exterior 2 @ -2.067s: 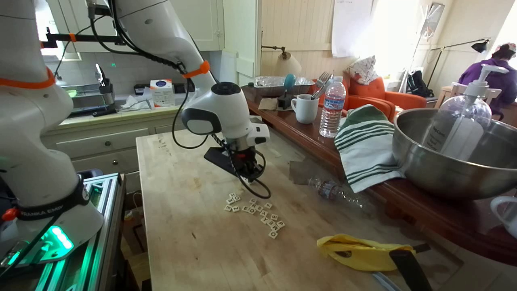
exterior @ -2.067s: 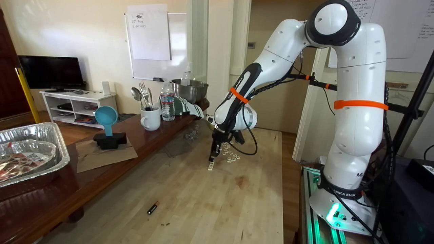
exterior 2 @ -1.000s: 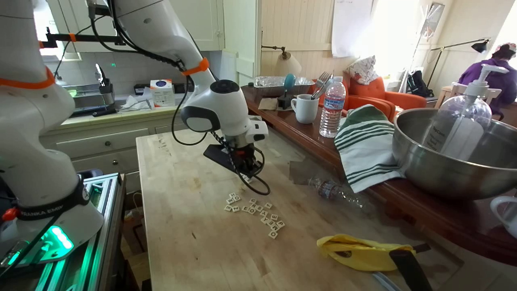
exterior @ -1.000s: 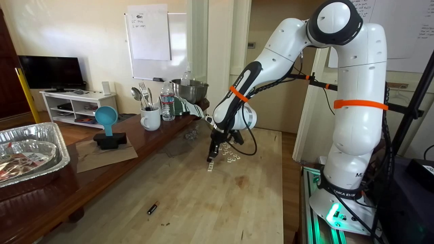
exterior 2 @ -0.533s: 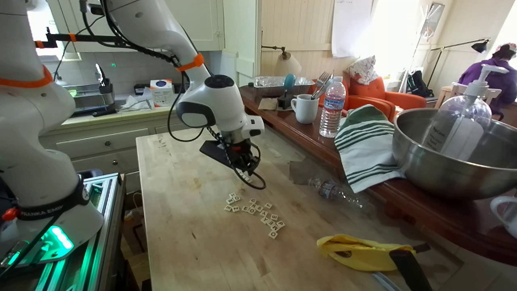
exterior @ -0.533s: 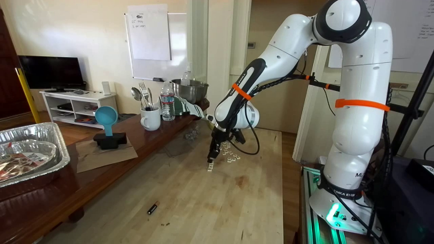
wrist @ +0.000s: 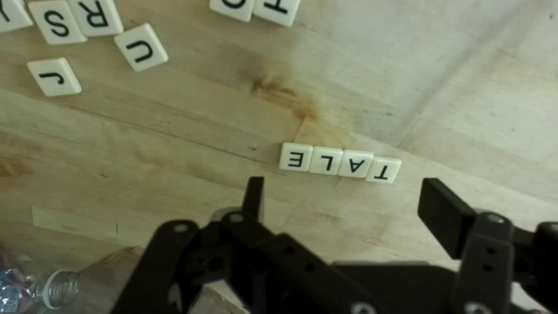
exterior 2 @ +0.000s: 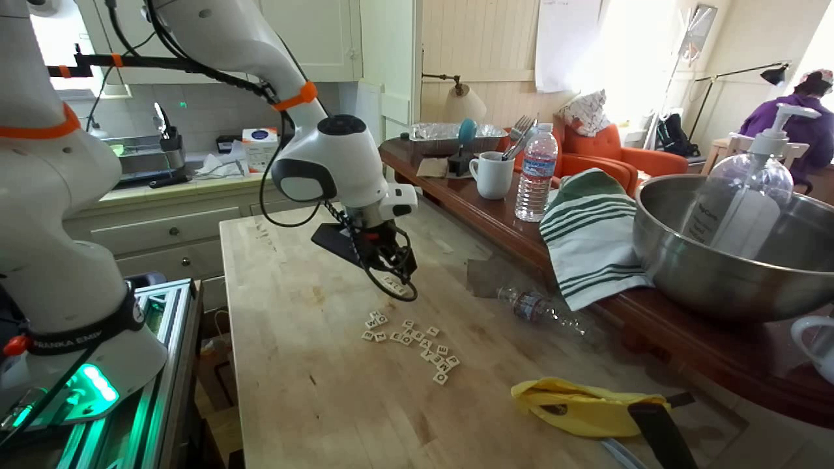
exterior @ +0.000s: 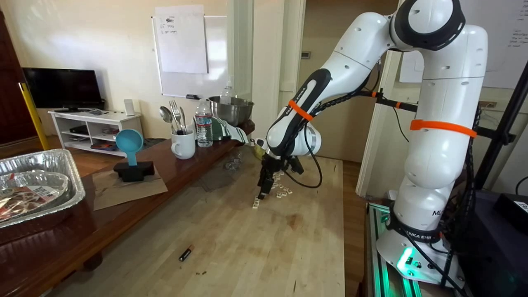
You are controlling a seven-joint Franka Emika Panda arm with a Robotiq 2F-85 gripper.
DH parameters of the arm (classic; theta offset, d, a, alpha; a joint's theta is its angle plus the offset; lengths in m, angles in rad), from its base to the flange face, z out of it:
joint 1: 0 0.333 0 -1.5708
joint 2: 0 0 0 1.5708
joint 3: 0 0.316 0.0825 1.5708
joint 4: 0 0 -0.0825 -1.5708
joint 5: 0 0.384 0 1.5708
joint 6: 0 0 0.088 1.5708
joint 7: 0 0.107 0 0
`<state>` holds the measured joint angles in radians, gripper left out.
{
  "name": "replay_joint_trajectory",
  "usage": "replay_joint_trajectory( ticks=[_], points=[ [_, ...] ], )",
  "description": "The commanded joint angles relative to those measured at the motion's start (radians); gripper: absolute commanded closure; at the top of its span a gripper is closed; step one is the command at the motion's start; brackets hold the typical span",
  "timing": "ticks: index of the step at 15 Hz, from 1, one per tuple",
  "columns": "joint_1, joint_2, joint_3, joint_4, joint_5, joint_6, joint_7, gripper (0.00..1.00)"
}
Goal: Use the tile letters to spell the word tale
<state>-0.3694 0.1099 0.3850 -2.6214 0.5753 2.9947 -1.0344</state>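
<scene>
Four pale tile letters lie edge to edge on the wooden table, T (wrist: 383, 169), A (wrist: 355, 164), L (wrist: 326, 161) and E (wrist: 296, 157), reading TALE upside down in the wrist view. The T sits slightly out of line with the rest. My gripper (wrist: 343, 196) stands open above the table beside this row, nothing between its fingers. Loose tiles such as J (wrist: 54, 77) and U (wrist: 141, 47) lie apart from the word. In an exterior view the scattered tiles (exterior 2: 440, 378) show in a cluster, while a cable and the gripper partly cover the row.
A clear bottle (exterior 2: 531, 305) lies on its side near the raised brown ledge (exterior 2: 449, 195). On the table are also a yellow object (exterior 2: 580, 407) and a battery (exterior: 186, 253). The ledge carries a mug (exterior 2: 492, 176), an upright bottle (exterior 2: 538, 172) and a steel bowl (exterior 2: 730, 280).
The arm has drawn back a little toward its base, and the gripper has shifted off the row, its jaws now spread. More of the row shows; the tiles stay in place.
</scene>
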Motion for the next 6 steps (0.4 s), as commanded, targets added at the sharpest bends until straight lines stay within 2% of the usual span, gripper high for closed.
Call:
replay_joint_trajectory(
  ticks=[1,3,4,6],
  points=[
    [0.005,-0.054,0.004,-0.040,0.011,-0.032,0.033,0.00],
    [0.011,-0.063,-0.001,-0.051,0.000,-0.023,0.065,0.00],
    [0.003,-0.022,0.000,-0.020,0.000,-0.002,0.029,0.00],
    [0.005,-0.030,0.000,-0.028,-0.001,-0.002,0.042,0.00]
  ],
)
